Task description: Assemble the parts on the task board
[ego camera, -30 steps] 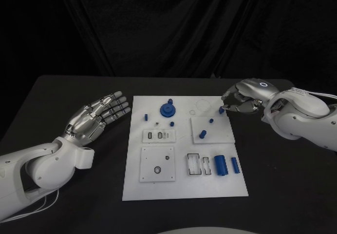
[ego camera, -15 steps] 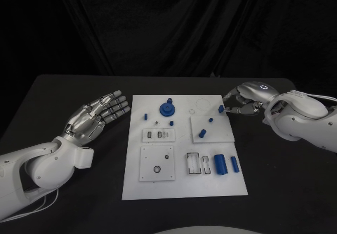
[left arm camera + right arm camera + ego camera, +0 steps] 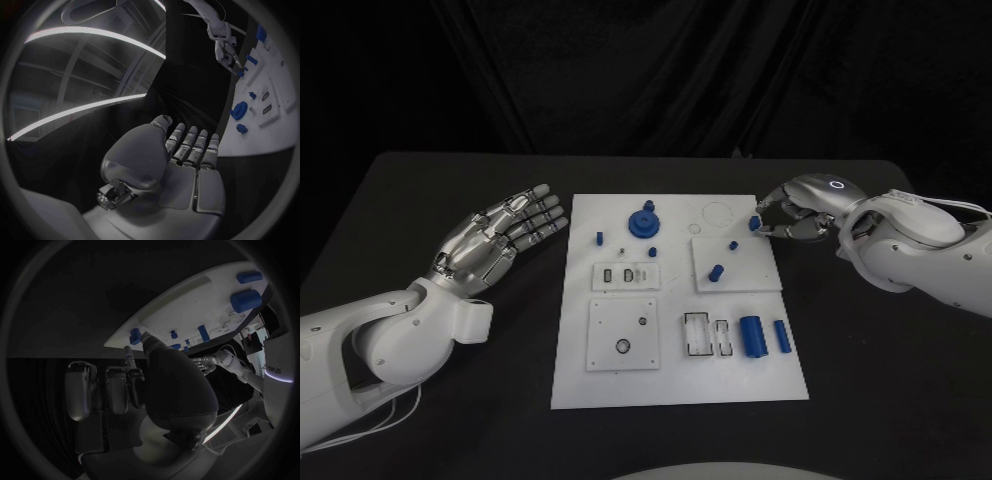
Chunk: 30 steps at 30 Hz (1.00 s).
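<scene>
Right robot hand [image 3: 795, 215] reaching for blue part [image 3: 756, 223]

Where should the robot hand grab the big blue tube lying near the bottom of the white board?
Probably around the middle of the big blue tube, coming straight down from above. It lies flat on the white board, its long rounded sides facing left and right. Fingers could close across those sides, though a thinner blue bar lies close on one side, leaving little room there.
</scene>
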Motion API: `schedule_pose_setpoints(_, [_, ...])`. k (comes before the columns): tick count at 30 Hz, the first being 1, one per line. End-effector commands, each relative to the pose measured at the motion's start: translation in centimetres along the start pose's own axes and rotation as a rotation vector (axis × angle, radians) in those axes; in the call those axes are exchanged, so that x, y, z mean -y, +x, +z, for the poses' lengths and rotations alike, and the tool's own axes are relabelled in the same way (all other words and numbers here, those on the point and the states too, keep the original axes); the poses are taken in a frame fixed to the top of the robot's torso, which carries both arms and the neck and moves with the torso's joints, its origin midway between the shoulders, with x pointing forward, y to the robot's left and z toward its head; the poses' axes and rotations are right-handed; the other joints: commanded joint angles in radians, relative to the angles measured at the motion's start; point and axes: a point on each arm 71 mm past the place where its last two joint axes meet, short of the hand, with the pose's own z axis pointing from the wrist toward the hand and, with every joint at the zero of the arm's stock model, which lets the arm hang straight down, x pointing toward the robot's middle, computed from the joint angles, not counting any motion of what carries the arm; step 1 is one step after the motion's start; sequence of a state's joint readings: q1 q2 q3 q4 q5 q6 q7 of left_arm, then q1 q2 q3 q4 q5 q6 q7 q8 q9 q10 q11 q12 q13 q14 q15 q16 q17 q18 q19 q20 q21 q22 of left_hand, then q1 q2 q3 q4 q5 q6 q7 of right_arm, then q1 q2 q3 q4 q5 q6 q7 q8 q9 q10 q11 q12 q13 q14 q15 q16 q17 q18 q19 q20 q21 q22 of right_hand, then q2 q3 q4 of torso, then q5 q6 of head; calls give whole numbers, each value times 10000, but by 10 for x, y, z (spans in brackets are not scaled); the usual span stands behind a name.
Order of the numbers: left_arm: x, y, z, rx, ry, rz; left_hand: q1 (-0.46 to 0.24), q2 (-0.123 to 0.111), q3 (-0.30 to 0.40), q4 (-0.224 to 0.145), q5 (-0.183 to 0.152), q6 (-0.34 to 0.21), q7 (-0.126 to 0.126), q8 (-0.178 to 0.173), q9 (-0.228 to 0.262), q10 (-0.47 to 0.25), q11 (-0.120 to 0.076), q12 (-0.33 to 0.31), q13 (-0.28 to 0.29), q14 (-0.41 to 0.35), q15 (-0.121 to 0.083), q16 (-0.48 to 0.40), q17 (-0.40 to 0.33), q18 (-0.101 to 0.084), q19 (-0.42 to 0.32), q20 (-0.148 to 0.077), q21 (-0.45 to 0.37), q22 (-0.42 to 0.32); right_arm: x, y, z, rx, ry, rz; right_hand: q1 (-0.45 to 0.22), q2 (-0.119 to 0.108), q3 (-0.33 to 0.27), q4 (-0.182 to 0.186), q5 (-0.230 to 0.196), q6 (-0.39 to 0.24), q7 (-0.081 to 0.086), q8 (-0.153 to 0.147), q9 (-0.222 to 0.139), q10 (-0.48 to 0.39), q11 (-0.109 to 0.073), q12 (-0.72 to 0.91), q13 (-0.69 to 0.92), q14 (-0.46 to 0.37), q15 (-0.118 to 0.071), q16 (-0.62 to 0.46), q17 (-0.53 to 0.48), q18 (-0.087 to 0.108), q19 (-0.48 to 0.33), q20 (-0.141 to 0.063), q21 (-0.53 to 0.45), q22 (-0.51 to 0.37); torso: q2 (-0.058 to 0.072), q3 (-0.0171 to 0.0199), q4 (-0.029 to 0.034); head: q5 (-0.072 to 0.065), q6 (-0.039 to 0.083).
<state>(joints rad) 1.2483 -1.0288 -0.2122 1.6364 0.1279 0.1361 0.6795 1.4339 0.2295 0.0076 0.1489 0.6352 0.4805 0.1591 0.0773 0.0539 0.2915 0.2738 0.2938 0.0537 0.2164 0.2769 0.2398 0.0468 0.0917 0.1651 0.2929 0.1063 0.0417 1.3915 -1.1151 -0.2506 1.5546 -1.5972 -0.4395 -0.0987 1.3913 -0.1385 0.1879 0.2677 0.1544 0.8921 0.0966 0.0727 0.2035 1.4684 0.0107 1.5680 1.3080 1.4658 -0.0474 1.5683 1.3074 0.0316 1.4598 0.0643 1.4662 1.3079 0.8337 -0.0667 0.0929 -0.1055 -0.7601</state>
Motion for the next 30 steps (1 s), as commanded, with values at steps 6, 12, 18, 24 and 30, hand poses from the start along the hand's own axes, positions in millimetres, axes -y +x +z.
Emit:
schedule_pose_setpoints(6, [10,1,0,-160,1396,-135,-113,-35,65,-21,-77,-29,165,-50,-1,-18,45,45,11,1,87,60,15,-161,-46,0,-45,-17,2,3,2,-115,342,-42,196,16,-2,35,159,-168,-7,-72,-52,1024,-33,28,2628,1050,-43,25,2634,49,242,-34,-140,1874,5,5,-4,10,-3])
schedule_pose_setpoints(12, [9,0,0,-172,1357,-141,-113,-35,65,-21,-77,-29,165,-50,-1,-18,45,45,11,1,87,60,15,-161,-46,0,-45,-17,1,4,5,-164,363,-61,238,33,-7,39,183,-240,0,-88,-80,1024,-29,28,2628,1050,-40,25,2634,72,184,-33,-223,1827,2,3,3,1,-12])
schedule_pose_setpoints(18, [9,0,1,-184,1328,-148,-125,-48,80,-23,-83,-46,167,-55,-3,-22,56,46,10,-5,88,63,14,-163,-48,-1,-46,-18,0,6,8,-220,343,-69,295,84,2,43,242,-244,15,-61,-96,1024,-18,28,2628,1050,-33,25,2634,94,128,-28,-306,1783,-4,0,-4,-3,-16])
schedule_pose_setpoints(24, [9,0,1,-183,1314,-147,-125,-48,80,-23,-83,-46,167,-55,-3,-22,56,46,10,-5,88,63,14,-163,-48,-1,-46,-18,-2,8,9,-261,302,-61,362,120,-4,41,368,-79,29,24,-78,1024,-9,28,2628,1050,-25,25,2634,116,74,-21,-395,1740,-1,0,-6,14,-13])
schedule_pose_setpoints(30, [9,1,1,-222,1308,-187,-125,-48,80,-23,-83,-46,167,-55,-3,-22,56,46,10,-5,88,63,14,-163,-48,-1,-46,-18,-2,9,9,-280,289,-63,502,162,22,-5,634,150,46,111,-46,1024,1,28,2628,942,-21,-223,2385,170,-54,-17,-610,1627,2,-2,4,7,-21])
